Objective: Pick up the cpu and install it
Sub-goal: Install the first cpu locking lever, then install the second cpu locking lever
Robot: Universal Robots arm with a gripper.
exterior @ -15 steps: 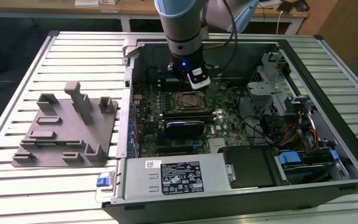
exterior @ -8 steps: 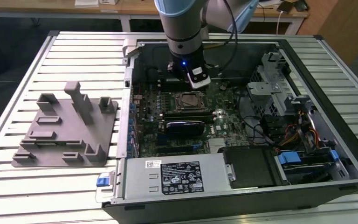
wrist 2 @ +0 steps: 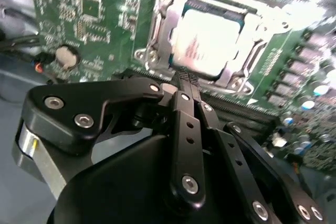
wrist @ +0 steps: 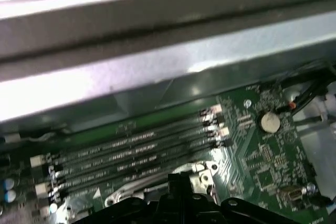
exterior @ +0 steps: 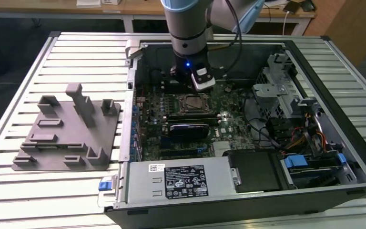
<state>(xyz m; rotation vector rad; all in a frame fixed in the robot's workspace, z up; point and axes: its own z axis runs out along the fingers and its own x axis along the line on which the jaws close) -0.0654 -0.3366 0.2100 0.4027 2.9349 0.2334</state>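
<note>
Now the cpu (wrist 2: 210, 40) sits flat in its socket (wrist 2: 157, 35) on the green board (wrist 2: 89, 19). The gripper (wrist 2: 185, 80) hangs just above, pinched together, holding nothing.

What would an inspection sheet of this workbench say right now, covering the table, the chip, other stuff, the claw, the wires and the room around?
Surface: slatted metal table, carrying an open computer case.
Job's things: the cpu lies flat inside its socket frame on the green motherboard; silver top facing up.
Clutter: grey plastic tray with upright posts at the exterior view's left; power supply and drive bay in the case.
Grippers: gripper sits just beside the socket, fingers closed together, holding nothing.
Cables: coloured wire bundle at the exterior view's right; a cable runs down the arm.
Surroundings: wooden desks behind the table.
</note>
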